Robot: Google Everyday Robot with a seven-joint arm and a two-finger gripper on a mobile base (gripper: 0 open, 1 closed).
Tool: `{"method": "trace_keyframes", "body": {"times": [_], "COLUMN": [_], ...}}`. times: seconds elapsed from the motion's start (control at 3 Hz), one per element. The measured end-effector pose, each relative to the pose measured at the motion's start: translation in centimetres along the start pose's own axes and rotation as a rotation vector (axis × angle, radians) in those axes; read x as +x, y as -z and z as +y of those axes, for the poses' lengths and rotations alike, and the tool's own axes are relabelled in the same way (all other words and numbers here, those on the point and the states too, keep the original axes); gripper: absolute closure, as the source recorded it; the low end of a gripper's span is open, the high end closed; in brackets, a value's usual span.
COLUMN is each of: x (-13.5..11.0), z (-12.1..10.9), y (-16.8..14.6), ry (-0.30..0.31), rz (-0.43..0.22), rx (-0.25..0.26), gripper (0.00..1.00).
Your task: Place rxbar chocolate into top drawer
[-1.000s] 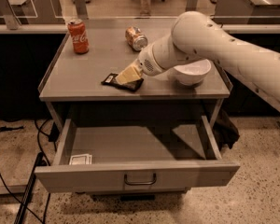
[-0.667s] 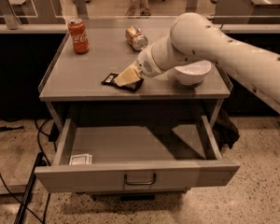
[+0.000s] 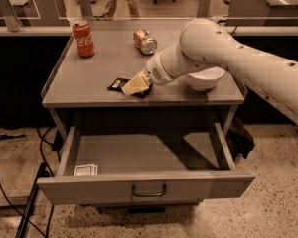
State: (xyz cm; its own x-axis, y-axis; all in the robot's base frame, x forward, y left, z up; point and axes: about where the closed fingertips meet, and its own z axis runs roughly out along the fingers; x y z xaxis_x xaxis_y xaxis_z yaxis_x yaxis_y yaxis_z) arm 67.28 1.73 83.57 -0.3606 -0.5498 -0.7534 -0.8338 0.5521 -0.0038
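So here's what we're seeing. The gripper (image 3: 131,87) is down on the grey cabinet top (image 3: 89,83), near its front edge, sitting right on the rxbar chocolate (image 3: 117,85). The bar lies flat on the top, and the gripper's cream-coloured tip covers most of it. We only get the dark left end poking out, plus a dark sliver on the right under the tip. Whether the gripper is spread or clamped on the wrapper, we honestly can't tell from this angle. The big white arm (image 3: 238,58) comes in from the right side and angles down to that spot.

The top drawer (image 3: 89,188) is pulled wide open directly below, with its bar handle (image 3: 149,191) at the middle of the front panel. Inside, in the front left corner, lies a small white packet (image 3: 85,169). A shadow falls across the right part of the drawer floor.

Other things on the cabinet top: a red soda can (image 3: 83,38) standing upright at the back left, another can (image 3: 145,41) lying on its side near the back middle, and a white bowl (image 3: 204,78) on the right, partly hidden behind the arm. The bar is well apart from both cans.

Black cables (image 3: 7,192) run over the speckled floor on the left.
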Motion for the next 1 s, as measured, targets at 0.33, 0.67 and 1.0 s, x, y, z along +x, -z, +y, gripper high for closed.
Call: {"method": "trace_keyframes", "body": {"times": [0.33, 0.67, 1.0], "x": [0.42, 1.31, 1.0], "z": [0.02, -0.11, -0.11], "y": [-0.39, -1.03, -0.74], "ry": [-0.004, -0.009, -0.007], "rz": [0.008, 0.024, 0.023], "rx": [-0.004, -0.002, -0.001], "gripper": [0.4, 0.46, 0.65]}}
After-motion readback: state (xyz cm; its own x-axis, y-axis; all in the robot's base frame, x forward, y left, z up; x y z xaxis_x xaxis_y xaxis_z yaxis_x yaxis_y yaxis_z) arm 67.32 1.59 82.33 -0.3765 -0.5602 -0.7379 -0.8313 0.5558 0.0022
